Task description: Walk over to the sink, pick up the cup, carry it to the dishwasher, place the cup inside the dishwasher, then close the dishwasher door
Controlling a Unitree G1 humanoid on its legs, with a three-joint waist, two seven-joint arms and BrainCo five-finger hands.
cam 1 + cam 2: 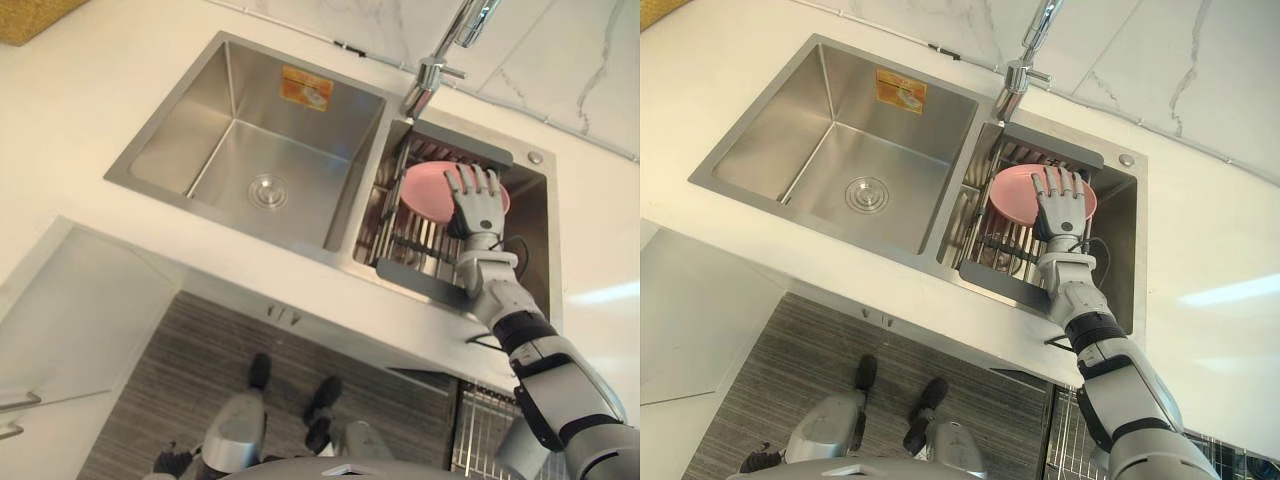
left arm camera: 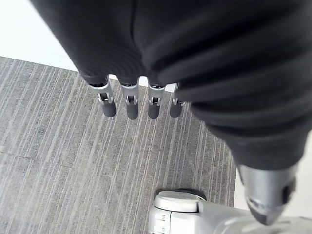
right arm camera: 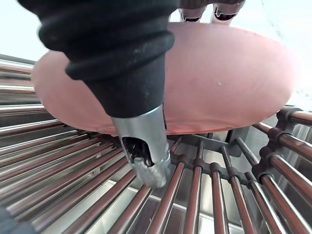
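A double-basin stainless-steel sink (image 1: 180,130) is set into a white countertop (image 1: 90,90), with a chrome tap (image 1: 440,60) rising at the sink's back edge, over the divider between the basins. The left basin holds a round steel drain (image 1: 267,190) in its floor and an orange label (image 1: 306,88) on its back wall.

Across the right basin lies a drainer rack of steel rods with dark grey end bars (image 1: 400,240). The pink, round, shallow cup (image 1: 425,190) sits tilted on this rack, toward the rack's back edge and just in front of the tap's base.

The right hand (image 1: 477,200) reaches out over the right basin and lies across the right side of the cup. Its fingers (image 1: 1052,188) are straight and spread over the cup's rim, not clenched. In the right wrist view the thumb (image 3: 146,146) points down toward the rods below the cup's edge; it seems to stand just clear of the pink surface, though the angle makes that hard to confirm. The cup rests on the rack.

The left hand (image 2: 131,108) hangs low over grey striped flooring (image 2: 58,161), fingers straight and relaxed, holding nothing.
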